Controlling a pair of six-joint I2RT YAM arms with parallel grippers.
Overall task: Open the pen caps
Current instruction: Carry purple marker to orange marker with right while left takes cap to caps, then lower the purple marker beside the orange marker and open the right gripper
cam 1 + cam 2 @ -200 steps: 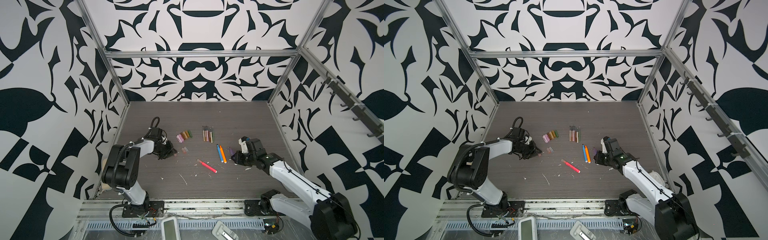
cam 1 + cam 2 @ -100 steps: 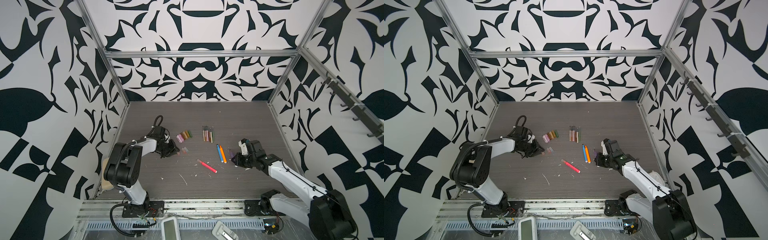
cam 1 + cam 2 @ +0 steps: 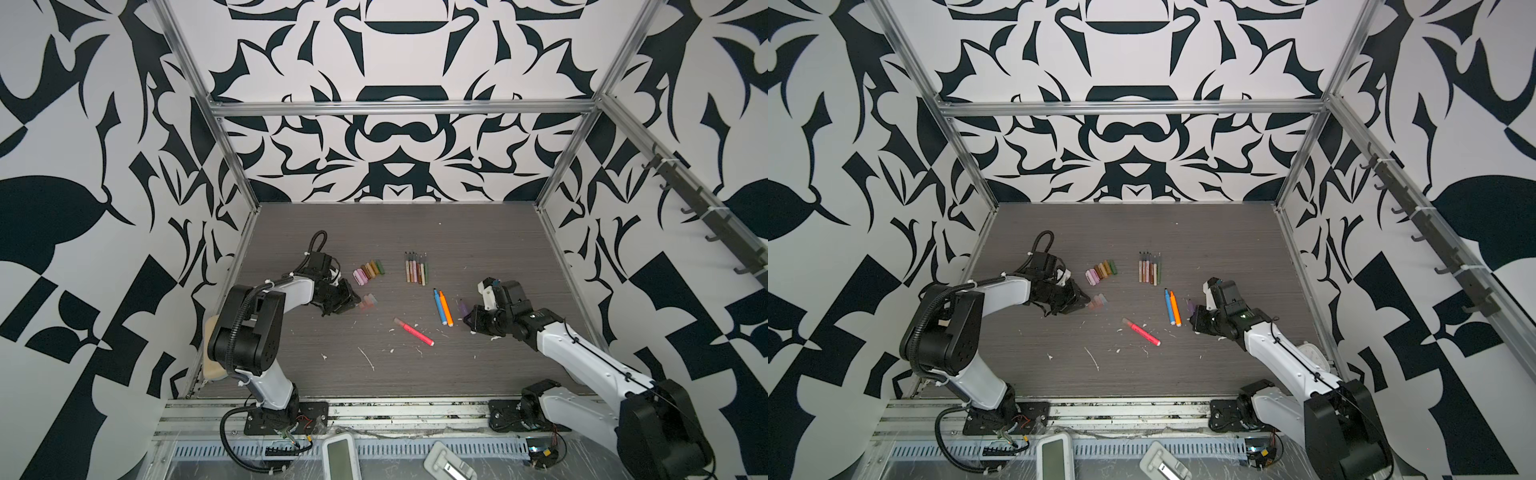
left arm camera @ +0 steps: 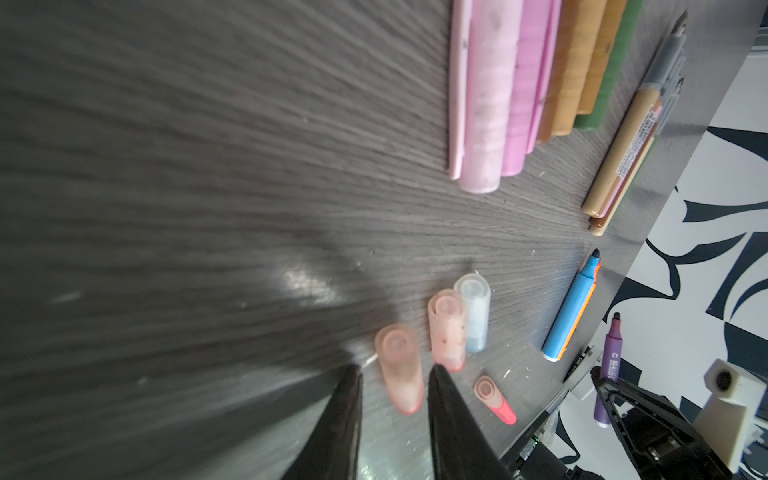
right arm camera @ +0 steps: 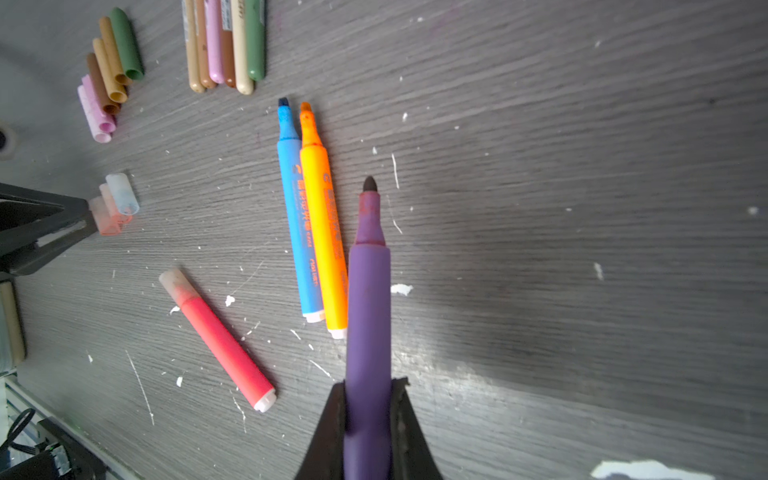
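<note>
Your left pincer sits low on the table. Its tips are a little apart, and a pink cap lies loose between them. It touches neither tip, so I think it is being left here, right beside two more caps, to keep them in one pile.

Your right pincer squeezes the purple pen by its back end. The bare tip points away, near the blue pen and orange pen, likely so it can lie with them.

The red pen lies alone with its cap on. It looks like your next one.
</note>
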